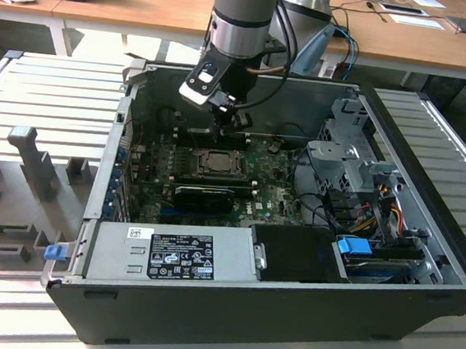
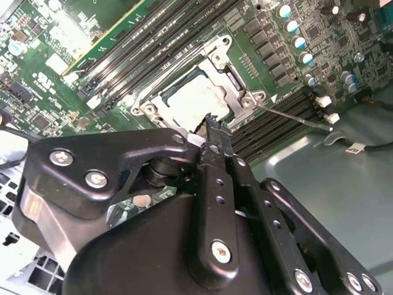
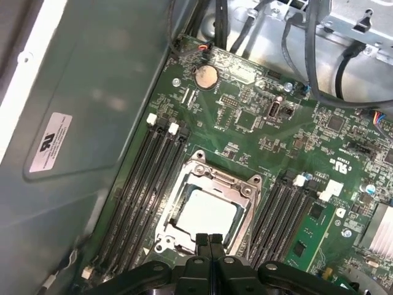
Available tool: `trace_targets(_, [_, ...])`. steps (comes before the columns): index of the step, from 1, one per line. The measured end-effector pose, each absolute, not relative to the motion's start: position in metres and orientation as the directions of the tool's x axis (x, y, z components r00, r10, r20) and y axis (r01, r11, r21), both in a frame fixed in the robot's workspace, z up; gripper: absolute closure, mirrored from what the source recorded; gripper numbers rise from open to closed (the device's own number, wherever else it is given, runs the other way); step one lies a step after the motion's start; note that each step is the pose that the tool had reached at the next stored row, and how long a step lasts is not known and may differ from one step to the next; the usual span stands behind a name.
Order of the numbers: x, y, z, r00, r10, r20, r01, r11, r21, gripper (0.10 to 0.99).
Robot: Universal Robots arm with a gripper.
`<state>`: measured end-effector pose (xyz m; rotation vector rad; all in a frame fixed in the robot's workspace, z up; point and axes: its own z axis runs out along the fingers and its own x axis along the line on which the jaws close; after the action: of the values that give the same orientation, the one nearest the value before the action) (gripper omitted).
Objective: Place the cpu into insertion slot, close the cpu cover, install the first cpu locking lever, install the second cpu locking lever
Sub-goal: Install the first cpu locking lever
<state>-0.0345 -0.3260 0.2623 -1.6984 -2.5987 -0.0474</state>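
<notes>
The cpu (image 3: 206,215), a pale square chip, lies flat in the insertion slot (image 3: 182,196) at the middle of the green motherboard (image 3: 245,123). The cpu cover (image 3: 212,178) is folded down around it, so the chip shows through the cover's window. In the first wrist view the gripper (image 3: 209,241) hangs right at one edge of the chip, its two black fingertips pressed together with nothing pinched between them. Whether they touch the cover's rim cannot be told. The second wrist view shows the same closed tips (image 2: 212,126) meeting the border of the cpu (image 2: 187,101), with the metal frame of the cover (image 2: 236,86) on the chip's far side. A thin locking lever (image 2: 295,118) slants away from one corner of the socket across the neighbouring memory slots (image 2: 270,132). More memory slots (image 3: 147,178) flank the socket, and a coin cell battery (image 3: 204,76) sits farther off on the board. In the exterior view the gripper (image 1: 234,125) stands just above the socket inside the open computer case (image 1: 286,312). Nearer the camera in that view are a long black card (image 1: 204,195) and the labelled power supply (image 1: 176,256).
</notes>
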Motion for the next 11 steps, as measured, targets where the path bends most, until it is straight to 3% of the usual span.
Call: trace_targets(11, [-0.0345, -0.3260, 0.2713, -0.447, 0.893, 0.048, 0.894, 0.447, 0.006, 0.980])
